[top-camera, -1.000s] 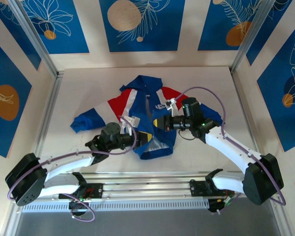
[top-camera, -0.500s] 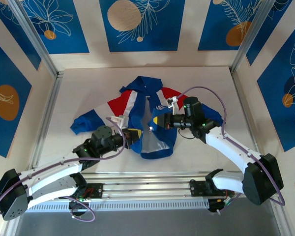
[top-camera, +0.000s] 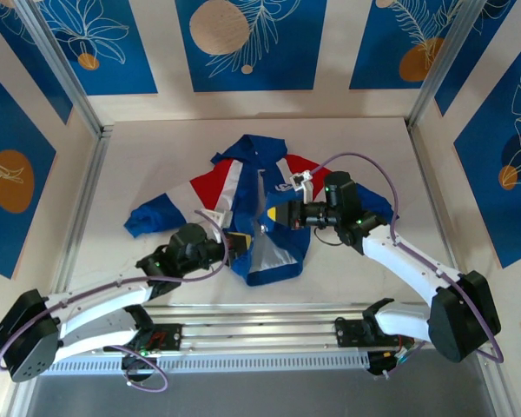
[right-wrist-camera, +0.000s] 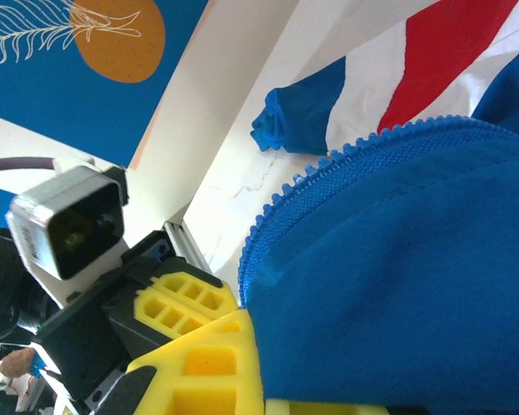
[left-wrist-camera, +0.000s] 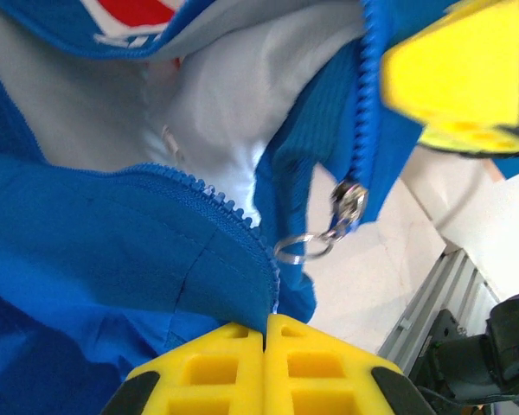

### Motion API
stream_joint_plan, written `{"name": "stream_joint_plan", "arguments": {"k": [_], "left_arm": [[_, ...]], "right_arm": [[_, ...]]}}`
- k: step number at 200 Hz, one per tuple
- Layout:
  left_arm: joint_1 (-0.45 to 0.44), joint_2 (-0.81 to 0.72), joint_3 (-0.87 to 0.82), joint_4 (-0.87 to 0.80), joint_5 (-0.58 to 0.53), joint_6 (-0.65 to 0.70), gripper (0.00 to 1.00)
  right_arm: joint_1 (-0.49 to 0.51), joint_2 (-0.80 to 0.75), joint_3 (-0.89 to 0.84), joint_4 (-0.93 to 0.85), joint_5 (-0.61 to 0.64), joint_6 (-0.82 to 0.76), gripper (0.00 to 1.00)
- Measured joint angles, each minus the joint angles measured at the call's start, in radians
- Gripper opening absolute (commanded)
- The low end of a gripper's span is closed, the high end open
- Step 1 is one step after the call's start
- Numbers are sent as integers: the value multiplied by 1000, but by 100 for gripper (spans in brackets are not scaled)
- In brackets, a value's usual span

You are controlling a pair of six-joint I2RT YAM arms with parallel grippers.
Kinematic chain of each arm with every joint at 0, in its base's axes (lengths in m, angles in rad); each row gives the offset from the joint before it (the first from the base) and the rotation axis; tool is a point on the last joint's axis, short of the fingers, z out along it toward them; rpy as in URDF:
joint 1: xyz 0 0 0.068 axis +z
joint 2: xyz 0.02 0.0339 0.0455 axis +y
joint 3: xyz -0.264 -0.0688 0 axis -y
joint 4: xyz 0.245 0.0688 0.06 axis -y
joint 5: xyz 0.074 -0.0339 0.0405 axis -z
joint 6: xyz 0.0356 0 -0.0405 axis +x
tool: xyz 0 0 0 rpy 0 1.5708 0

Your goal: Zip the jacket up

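- Top external: the jacket [top-camera: 243, 187] lies open-fronted mid-table [top-camera: 156, 148], its collar towards the far side. The left gripper [top-camera: 237, 246] meets the front edge on the view's left, near the hem. The right gripper [top-camera: 273, 214] meets the opposite edge higher up. From here I cannot tell how tightly either pincer grips.
- Left wrist: the left gripper [left-wrist-camera: 265, 333] has its yellow fingers pressed together, pinching the blue zipper edge. The zipper slider [left-wrist-camera: 349, 201] hangs on the other edge with its ring pull [left-wrist-camera: 301, 249] dangling, just below the right gripper's finger [left-wrist-camera: 454, 73].
- Right wrist: the right gripper [right-wrist-camera: 259, 389] is clamped on blue fabric beside the zipper teeth [right-wrist-camera: 277, 212]. A sleeve [right-wrist-camera: 307, 117] lies flat on the table.
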Motion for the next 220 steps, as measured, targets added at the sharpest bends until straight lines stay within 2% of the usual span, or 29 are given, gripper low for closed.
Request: {"name": "stream_joint_plan", "arguments": {"k": [40,105,168,220], "left_arm": [[8,-46,1,16,-11,40,0],[8,75,66,-41,12,43,0],[-38,95,134,-89,38,42,0],[-40,91,139,-154,29,59,0]], "right_arm": [[0,4,-2,50,-43,10,0],[5,22,-15,97,-56,22,0],[5,65,-20,156,-34,42,0],[5,79,-23,206,-31,59,0]]}}
